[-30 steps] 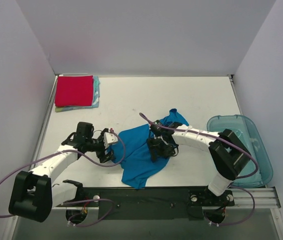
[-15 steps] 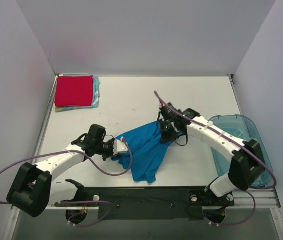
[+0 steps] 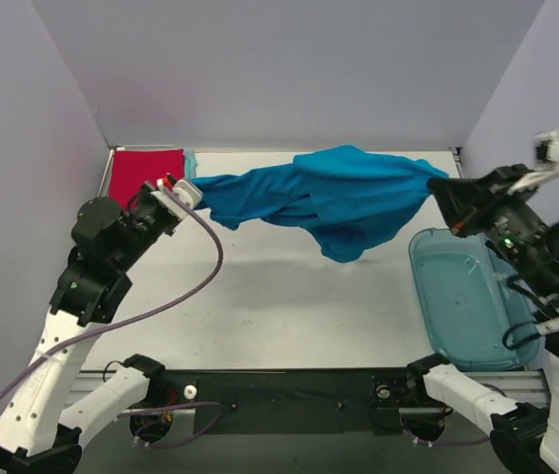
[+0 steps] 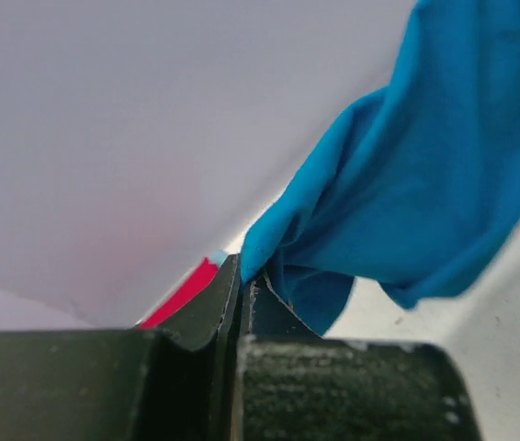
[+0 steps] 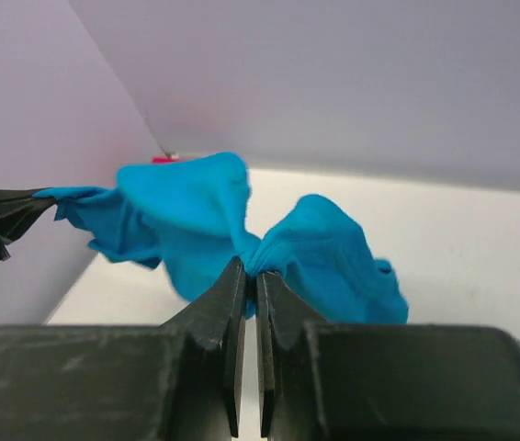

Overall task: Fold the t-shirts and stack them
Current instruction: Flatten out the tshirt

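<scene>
Bright blue t-shirt (image 3: 344,197): held stretched above the desk (image 3: 279,296), clamped at opposite ends by left gripper (image 3: 191,189) and right gripper (image 3: 437,190).

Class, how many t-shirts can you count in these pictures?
3: a blue t-shirt held stretched in mid-air, a folded red t-shirt in the far-left corner, a teal t-shirt edge beneath it. Others may be hidden.
</scene>
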Controlling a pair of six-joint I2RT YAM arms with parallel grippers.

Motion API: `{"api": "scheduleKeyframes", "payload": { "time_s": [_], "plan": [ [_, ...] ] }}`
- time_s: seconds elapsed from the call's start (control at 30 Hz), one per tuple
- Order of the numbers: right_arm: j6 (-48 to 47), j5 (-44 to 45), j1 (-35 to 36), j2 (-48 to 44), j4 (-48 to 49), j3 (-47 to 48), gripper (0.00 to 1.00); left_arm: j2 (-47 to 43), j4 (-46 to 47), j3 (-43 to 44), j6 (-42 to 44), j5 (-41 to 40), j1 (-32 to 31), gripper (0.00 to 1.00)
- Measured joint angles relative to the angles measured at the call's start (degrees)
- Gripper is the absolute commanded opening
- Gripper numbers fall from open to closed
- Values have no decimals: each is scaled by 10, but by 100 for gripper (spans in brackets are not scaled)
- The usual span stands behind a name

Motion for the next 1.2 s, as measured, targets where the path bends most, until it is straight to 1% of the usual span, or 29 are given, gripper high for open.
{"api": "scheduleKeyframes", "payload": {
  "time_s": [0.1,0.2,0.3,0.4,0.53,0.63,0.7,0.73,0.77,0.8,0.83,0.87,0.9,0.97,1.03,1.07,1.13,1.2],
  "plan": [
    [-25,-11,0,-28,0,50,0,-43,1,27,-17,-52,2,0],
    [-38,-34,0,-48,0,69,0,-71,-3,50,-27,-73,2,0],
    [-38,-68,0,-61,3,68,0,-90,-21,76,-43,-63,2,0],
    [-31,-103,0,-67,15,56,0,-107,-45,83,-72,-39,2,0],
    [-14,-113,0,-65,38,4,0,-109,-85,64,-150,-20,3,0],
    [-8,-92,0,-37,56,-50,0,-95,-116,25,-233,-14,14,0],
    [-9,-66,-1,13,62,-66,0,-66,-136,6,-274,-14,24,0],
    [-12,-51,-4,53,66,-66,0,-40,-148,-1,-296,-14,27,1],
    [-15,-35,-9,108,76,-62,0,-7,-157,-8,-315,-13,29,21],
    [-18,-23,-14,148,85,-59,6,14,-160,-14,-328,-12,30,32],
    [-21,-5,-20,200,92,-50,35,43,-159,-22,-343,-12,30,47],
    [-22,10,-25,253,99,-38,51,72,-156,-35,-354,-14,31,53],
    [-21,26,-32,316,105,-23,68,92,-150,-47,-359,-19,31,66],
    [-22,53,-41,436,96,20,72,128,-138,-80,-376,-45,34,75],
    [-22,76,-45,547,61,77,74,154,-132,-90,-379,-69,40,77],
    [-21,89,-46,588,45,96,74,161,-123,-90,-376,-79,44,78],
    [-21,111,-45,627,14,93,74,162,-94,-90,-358,-94,50,78],
    [-23,136,-35,619,-13,60,74,154,-69,-90,-329,-91,52,77]
  ]
}}
